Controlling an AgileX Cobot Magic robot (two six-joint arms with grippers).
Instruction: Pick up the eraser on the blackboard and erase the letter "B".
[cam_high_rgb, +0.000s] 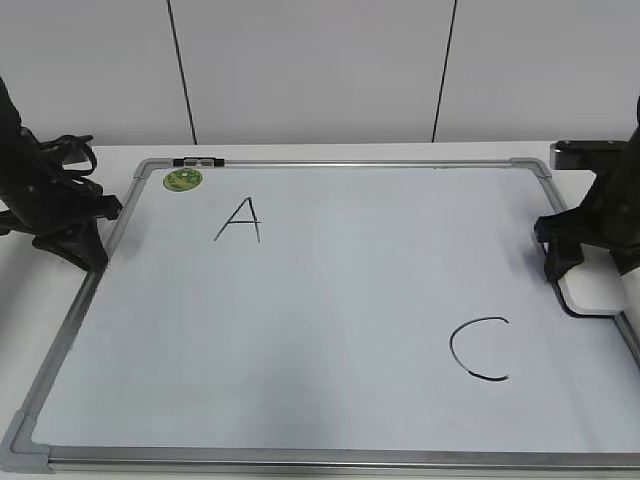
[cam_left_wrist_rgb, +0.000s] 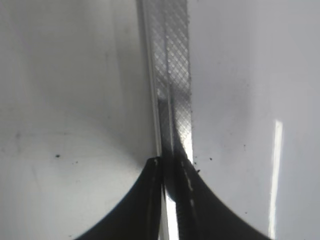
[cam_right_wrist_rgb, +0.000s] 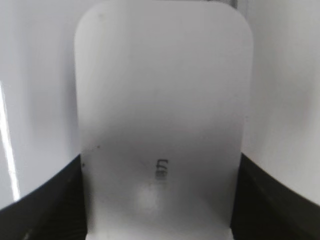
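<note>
Eraser clamped at the board's right edge, no "B" in view

Right tool (cam_right_wrist_rgb: 160, 200) gripped the eraser (cam_right_wrist_rgb: 162, 115), its dark fingers (cam_right_wrist_rgb: 47, 200) pressed against both long sides of the white rounded block; small grey print showed on the top face in the right wrist view. In the exterior view the eraser (cam_high_rgb: 598, 292) lay at the right edge of the blackboard (cam_high_rgb: 330, 300), partly under the right arm, and whether it rested on the board or on the frame could not be told. Left tool (cam_left_wrist_rgb: 167, 200) sat over the left side of the silver frame (cam_left_wrist_rgb: 172, 75), its two dark fingers (cam_left_wrist_rgb: 135, 210) drawn narrow, nearly together, with the frame strip showing in the slit between them. It held nothing. On the board stood a black "A" (cam_high_rgb: 240, 220) toward the upper left and a black "C" (cam_high_rgb: 480, 348) toward the lower right, well apart. No "B" could be seen anywhere on the pale surface. A round green sticker (cam_high_rgb: 183, 179) sat near the upper left corner, just above and left of the "A". The board lay flat on a white tabletop (cam_high_rgb: 40, 290).
</note>
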